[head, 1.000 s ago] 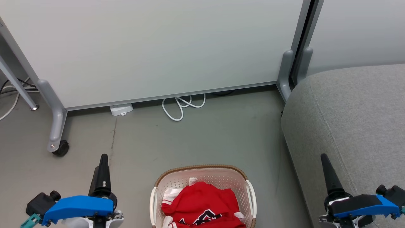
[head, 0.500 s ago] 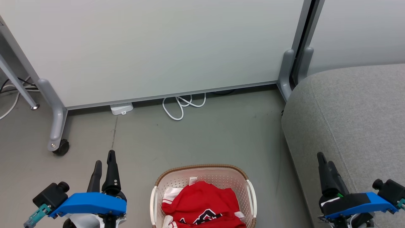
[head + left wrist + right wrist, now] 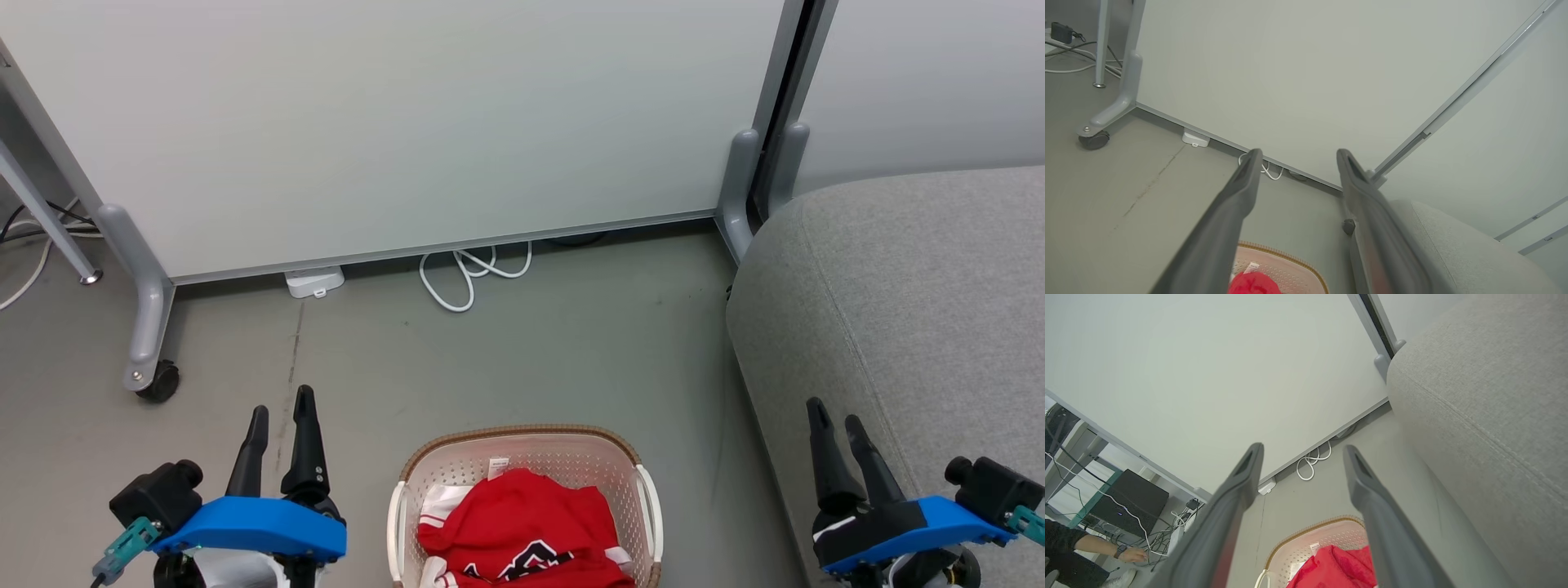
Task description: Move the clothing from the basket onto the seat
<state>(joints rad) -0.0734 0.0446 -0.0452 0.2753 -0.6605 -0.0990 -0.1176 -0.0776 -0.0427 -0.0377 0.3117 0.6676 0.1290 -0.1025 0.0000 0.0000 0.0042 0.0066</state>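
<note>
Seeing the clothing [image 3: 522,523] heaped in the basket [image 3: 522,431] down on the floor [image 3: 531,351], sitting between the left pincer [image 3: 282,400] and the right pincer [image 3: 832,410], both hanging spread apart and gripping nothing, left probably being a touch closer, the seat [image 3: 922,310] lying off right.

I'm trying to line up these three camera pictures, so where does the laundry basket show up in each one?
Head view: laundry basket at bottom centre, cut off by the lower edge.
Left wrist view: laundry basket at the bottom edge, just left of centre.
Right wrist view: laundry basket at bottom centre.
Shared landmark: the looped white cable on the floor beyond it.
</note>
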